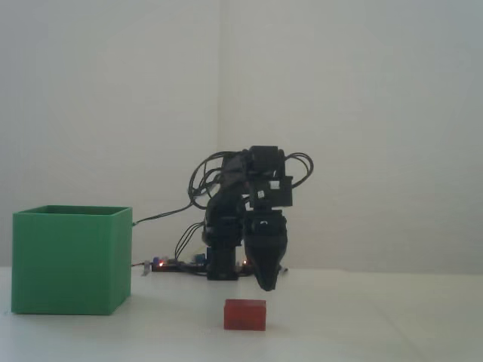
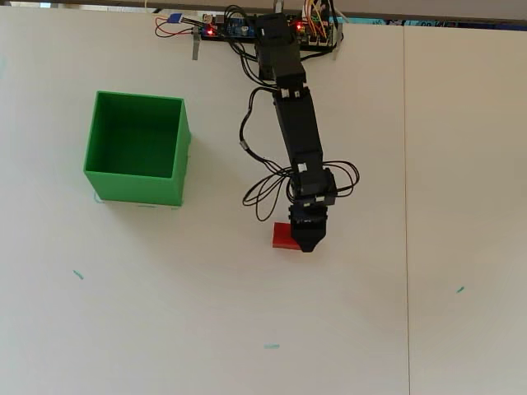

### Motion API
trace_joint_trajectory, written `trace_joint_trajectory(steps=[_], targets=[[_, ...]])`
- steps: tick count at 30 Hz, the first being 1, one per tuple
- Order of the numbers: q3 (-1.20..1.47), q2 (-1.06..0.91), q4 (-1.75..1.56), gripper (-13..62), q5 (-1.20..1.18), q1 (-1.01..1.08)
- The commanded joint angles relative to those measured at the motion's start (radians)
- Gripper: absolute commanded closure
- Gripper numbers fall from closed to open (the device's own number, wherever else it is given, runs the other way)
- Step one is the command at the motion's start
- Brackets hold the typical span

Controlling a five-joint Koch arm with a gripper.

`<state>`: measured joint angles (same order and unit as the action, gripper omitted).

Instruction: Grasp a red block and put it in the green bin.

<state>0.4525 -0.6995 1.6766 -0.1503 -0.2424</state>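
The red block (image 2: 282, 237) lies on the white table; in the fixed view it (image 1: 244, 314) sits near the front, right of the bin. The green bin (image 2: 137, 190) stands open-topped at the left in both views (image 1: 69, 264), and its inside looks empty from overhead. My black gripper (image 2: 309, 245) points down over the block's right edge and partly covers it. In the fixed view the gripper (image 1: 268, 285) hangs just above and behind the block, not touching it. Its jaws taper to one tip with no gap and hold nothing.
The arm's base and a circuit board with lit LEDs (image 2: 222, 30) sit at the table's far edge, with loose cables (image 2: 263, 193) hanging beside the arm. A seam (image 2: 405, 206) runs down the table at the right. Small teal marks (image 2: 78, 275) dot the surface.
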Motion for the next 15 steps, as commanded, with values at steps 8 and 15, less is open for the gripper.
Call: trace_joint_trajectory(steps=[8,15], targets=[[-0.1,0.034,0.029,14.4,0.0,-0.02],[-0.15,0.114,0.029,14.4,0.002,-0.028]])
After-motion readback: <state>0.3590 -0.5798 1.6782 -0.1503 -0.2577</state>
